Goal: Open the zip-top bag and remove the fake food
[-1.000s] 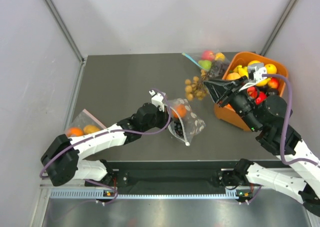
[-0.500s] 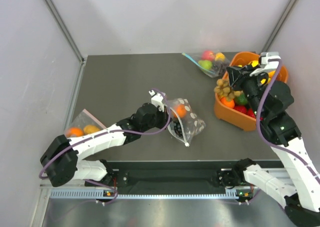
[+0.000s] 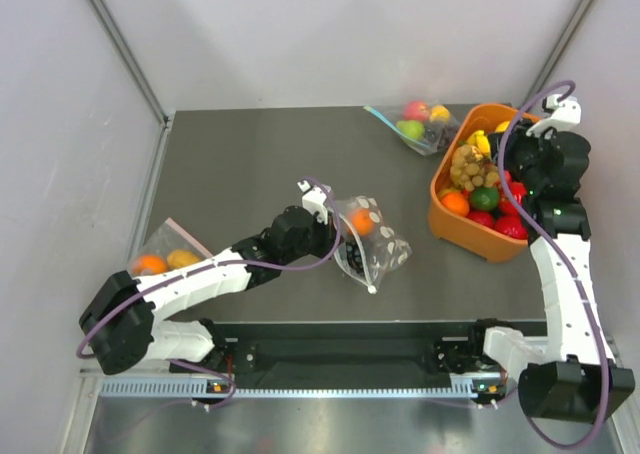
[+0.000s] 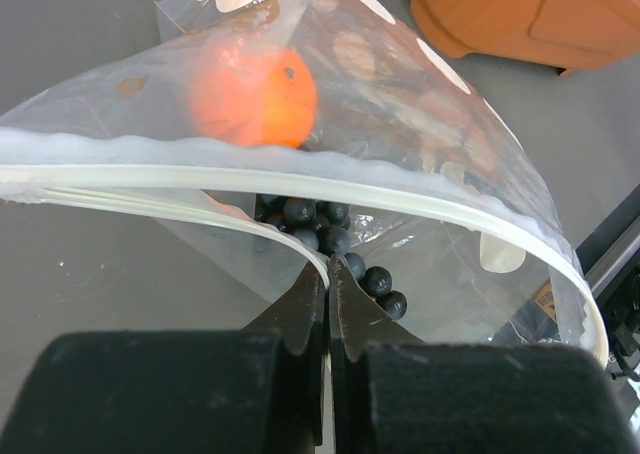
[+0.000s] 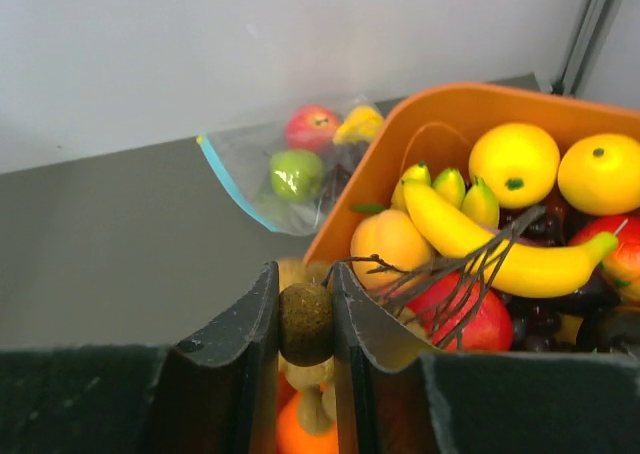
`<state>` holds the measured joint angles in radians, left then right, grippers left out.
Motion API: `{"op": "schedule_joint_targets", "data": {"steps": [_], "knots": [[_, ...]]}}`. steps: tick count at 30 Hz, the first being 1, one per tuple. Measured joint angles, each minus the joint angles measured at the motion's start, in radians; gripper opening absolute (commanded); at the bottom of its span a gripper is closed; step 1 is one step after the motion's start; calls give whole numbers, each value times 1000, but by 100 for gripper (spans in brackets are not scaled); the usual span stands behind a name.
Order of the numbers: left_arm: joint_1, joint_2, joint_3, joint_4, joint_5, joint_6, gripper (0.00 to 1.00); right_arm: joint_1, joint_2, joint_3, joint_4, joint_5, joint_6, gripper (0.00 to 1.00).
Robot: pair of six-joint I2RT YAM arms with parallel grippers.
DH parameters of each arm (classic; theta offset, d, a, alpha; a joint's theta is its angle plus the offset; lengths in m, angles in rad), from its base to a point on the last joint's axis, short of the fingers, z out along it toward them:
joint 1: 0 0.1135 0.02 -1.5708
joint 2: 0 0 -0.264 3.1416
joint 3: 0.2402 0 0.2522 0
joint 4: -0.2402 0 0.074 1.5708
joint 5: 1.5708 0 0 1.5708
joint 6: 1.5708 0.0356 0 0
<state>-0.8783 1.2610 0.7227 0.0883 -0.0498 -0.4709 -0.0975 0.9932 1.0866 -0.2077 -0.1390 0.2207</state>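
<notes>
Bag: one soft, clear zip-top bag (image 3: 372, 242) with white dots lies near the middle of the dark table (image 3: 230, 164). Its mouth is wide open.
Inside the bag: one smooth orange ball (image 4: 250, 94) and one bunch of small, shiny black berries (image 4: 325, 224).
Left gripper: the left gripper (image 4: 327, 274) has two black fingers pressed together on the bag's near rim strip.
Right gripper: the right gripper (image 5: 305, 279) is clamped on one round brown berry of the tan berry bunch (image 3: 472, 166), which hangs over the bin.
Bin: one hard orange bin (image 3: 465, 232) with round corners is full of toy fruit. A long yellow banana (image 5: 480, 236) lies on top.
Other bags: two. The blue-strip bag (image 3: 415, 124) sits at the back, just beside the bin. The pink-edge bag (image 3: 165, 254) sits at the left edge with two orange fruits.
In the way: the berry stems cross in front of the banana.
</notes>
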Motion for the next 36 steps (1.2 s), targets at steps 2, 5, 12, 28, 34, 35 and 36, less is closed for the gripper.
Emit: {"op": "schedule_joint_targets", "data": {"steps": [2,5,12,28,34,35,36], "knots": [[0,0,0,-4,-4,3,0,-26,20,-15,2,-27,0,4],[0,0,0,-9,-12,4,0,-53,29,-26,7,-48,0,4],[0,0,0,-10,-14,6,0,-93,31,-88,52,-47,-3,5],[1,0,0,-11,-11,6,0,-95,48,-211,43,-65,-6,64],[1,0,0,-11,-11,6,0,-95,16,-211,40,-107,-8,78],[1,0,0,-11,-10,6,0,-95,9,-211,39,-112,-9,80],[1,0,0,-11,-10,6,0,-95,0,-210,38,-118,-9,81]]}}
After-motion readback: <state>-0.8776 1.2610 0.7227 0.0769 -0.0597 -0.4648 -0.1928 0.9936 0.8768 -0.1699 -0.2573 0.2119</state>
